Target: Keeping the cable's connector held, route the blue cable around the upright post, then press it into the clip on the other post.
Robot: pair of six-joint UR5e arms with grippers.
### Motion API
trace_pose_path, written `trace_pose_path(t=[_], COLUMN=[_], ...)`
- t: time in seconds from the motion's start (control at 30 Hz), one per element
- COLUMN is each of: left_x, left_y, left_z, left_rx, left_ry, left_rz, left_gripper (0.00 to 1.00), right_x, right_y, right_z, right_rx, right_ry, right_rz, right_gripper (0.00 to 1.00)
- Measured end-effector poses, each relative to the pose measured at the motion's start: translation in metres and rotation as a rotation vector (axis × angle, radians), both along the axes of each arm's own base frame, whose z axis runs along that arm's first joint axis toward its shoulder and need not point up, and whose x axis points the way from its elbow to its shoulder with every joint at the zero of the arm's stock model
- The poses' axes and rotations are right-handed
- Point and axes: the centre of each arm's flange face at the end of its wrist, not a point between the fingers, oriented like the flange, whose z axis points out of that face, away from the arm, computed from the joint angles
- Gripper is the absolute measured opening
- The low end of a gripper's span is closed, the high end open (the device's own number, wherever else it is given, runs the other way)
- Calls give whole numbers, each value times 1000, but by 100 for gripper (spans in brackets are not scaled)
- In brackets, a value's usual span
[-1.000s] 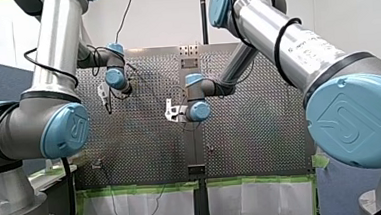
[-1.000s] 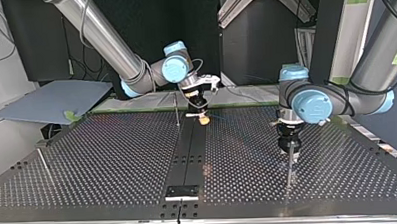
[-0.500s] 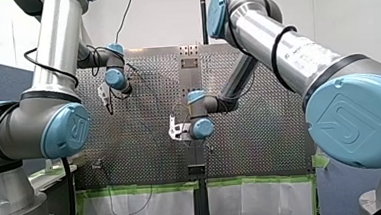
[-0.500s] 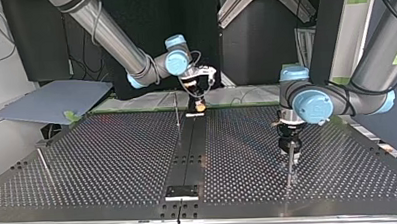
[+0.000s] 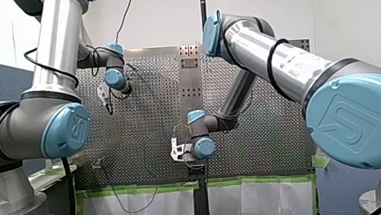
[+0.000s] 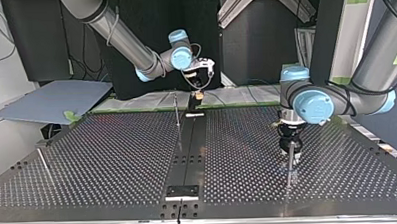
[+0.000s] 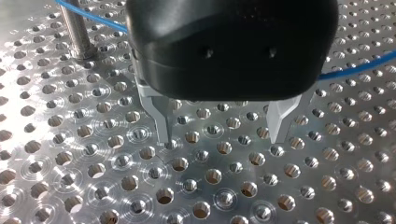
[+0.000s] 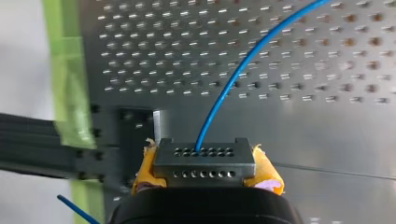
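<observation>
My right gripper (image 8: pixel 206 171) is shut on the grey connector block (image 8: pixel 204 156), its yellow pads on either side of it. The blue cable (image 8: pixel 243 70) rises from the block and arcs away over the perforated plate. In the top view my right gripper (image 6: pixel 199 93) hangs at the far middle edge, beside a thin upright post (image 6: pixel 177 110). My left gripper (image 7: pixel 219 140) stands open just above the plate, its metal fingers (image 7: pixel 163 123) holding nothing. The blue cable (image 7: pixel 93 16) runs behind it, past a steel post (image 7: pixel 74 28). In the top view my left gripper (image 6: pixel 290 145) sits beside another post (image 6: pixel 290 166).
A third thin post (image 6: pixel 43 165) stands near the top view's left edge. A black centre strip (image 6: pixel 188 157) runs across the perforated table. Green tape (image 8: pixel 70 70) lines the table edge by my right gripper. A blue-grey board (image 6: pixel 56 99) lies beyond the top view's far left corner.
My right arm has carried the connector from over the plate's middle back to the top view's far edge, moving down. My left arm has stayed still, gripper open.
</observation>
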Motion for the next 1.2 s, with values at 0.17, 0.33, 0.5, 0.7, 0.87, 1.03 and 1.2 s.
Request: trace_pose_path(t=[0.17, 0.33, 0.5, 0.7, 0.87, 1.03, 1.2], left_x=[0, 0, 0, 0, 0, 1, 0], left_y=[1, 1, 1, 2, 3, 3, 3], left_z=[0, 0, 0, 0, 0, 0, 0], left_rx=[0, 0, 0, 0, 0, -1, 0], left_ry=[0, 0, 0, 0, 0, 0, 1], left_rz=[1, 2, 2, 3, 5, 8, 9], left_gripper=[100, 100, 100, 100, 100, 100, 100], right_x=[-6, -14, -29, -50, -60, -68, -77], right_y=[5, 10, 20, 29, 28, 27, 26], right_z=[-33, -68, -105, -134, -151, -167, -178], right_rx=[14, 28, 51, 78, 71, 67, 70], right_ry=[25, 47, 68, 63, 51, 48, 46], right_rz=[-22, -40, -60, -90, -109, -123, -136], right_gripper=[0, 0, 0, 0, 0, 0, 0])
